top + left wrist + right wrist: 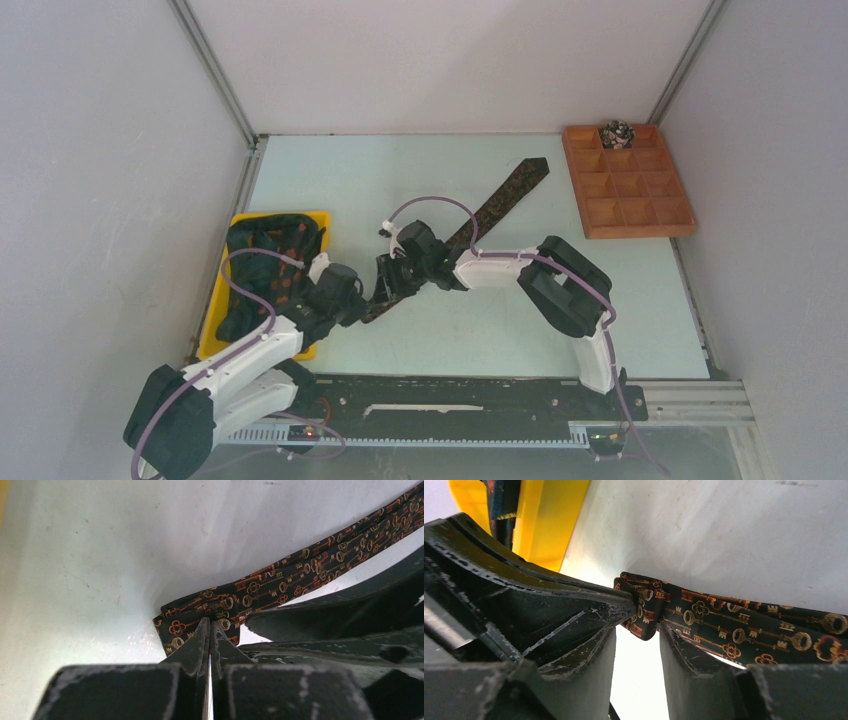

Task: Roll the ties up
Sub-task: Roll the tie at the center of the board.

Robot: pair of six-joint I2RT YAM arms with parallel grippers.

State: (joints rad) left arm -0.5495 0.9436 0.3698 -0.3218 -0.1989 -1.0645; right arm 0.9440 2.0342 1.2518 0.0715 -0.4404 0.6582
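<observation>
Pale green tabletop (pixel 420 170) carries one tie (pixel 505 195) stretched diagonally from near centre out to the far right, its near end doubled into a small fold. On that fold the left hand (pixel 210 625) is clenched, while the right hand (pixel 639 630) stands with jaws parted astride the tie just beside it, gripping nothing. Rolling looks barely begun, and the next move calls for turning the pinched fold over itself, tightly, along the tie toward the far right.

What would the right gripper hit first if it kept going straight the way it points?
Probably the folded end of the tie, just ahead of the right gripper, where the left gripper pinches it; depth is unclear.
</observation>
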